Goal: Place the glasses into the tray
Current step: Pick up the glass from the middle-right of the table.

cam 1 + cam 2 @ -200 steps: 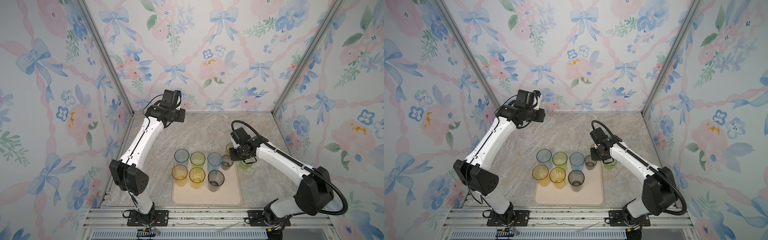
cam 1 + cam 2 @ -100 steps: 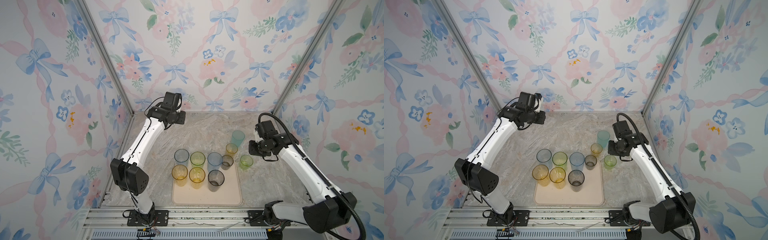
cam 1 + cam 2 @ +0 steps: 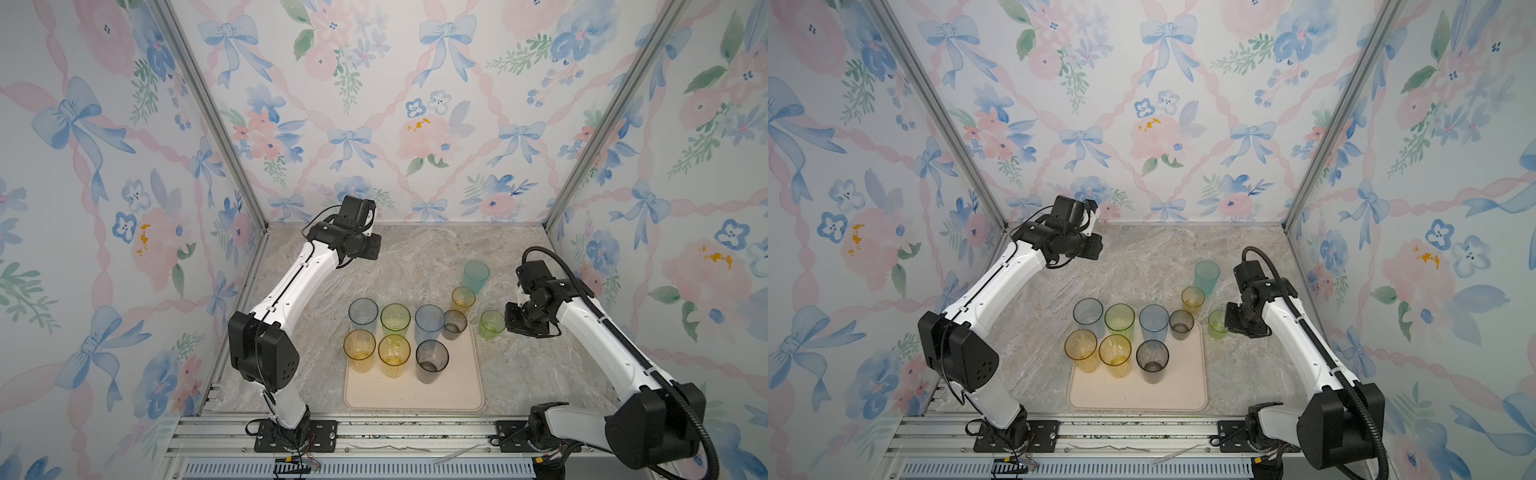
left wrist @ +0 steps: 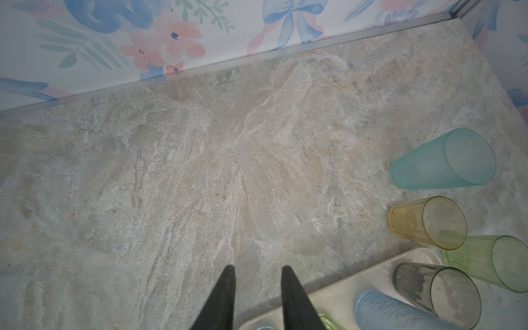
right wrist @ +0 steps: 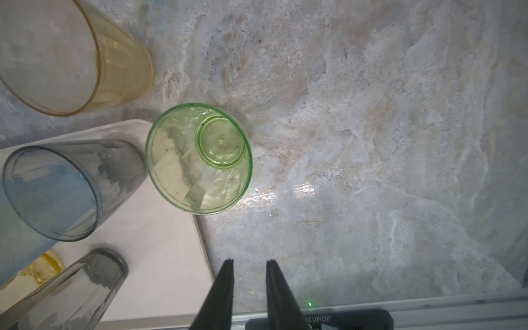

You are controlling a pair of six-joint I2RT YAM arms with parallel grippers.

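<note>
Right, starting at the back-left corner of the worktop (image 3: pixel 415 257): my left end effector (image 4: pixel 258 267) hangs over bare stone, jaws a little apart with nothing between them and well clear of every glass. I'd leave it parked there.

Along to the middle of the front edge, the tray (image 3: pixel 415 395) carries seven, as far as I can judge. In the back row are the grey-blue tumbler (image 3: pixel 363 312), green tumbler (image 3: pixel 395 319), blue tumbler (image 3: pixel 429 322) and short smoky tumbler (image 3: pixel 455 325). In front stand the amber tumbler (image 3: pixel 359 351), yellow tumbler (image 3: pixel 394 355) and tall smoky tumbler (image 3: pixel 432 360). The tray's front strip is bare.

Past the tray's back-right corner, three wait on the worktop: the short amber glass (image 3: pixel 463 297), the teal glass (image 3: pixel 476 274) behind it, and the short green glass (image 3: pixel 493 325), upright just beside the rim.

Rightmost, my right end effector (image 5: pixel 250 260) sits next to that green one, empty, jaws only narrowly parted. That's the pick in hand, I reckon. The gap looks too slim to span the glass, so I'd widen it, or else drop one finger inside the rim and pinch the wall. Approach square without nudging the short smoky tumbler. Then lift clear of the rim and set it down on the bare front strip.
</note>
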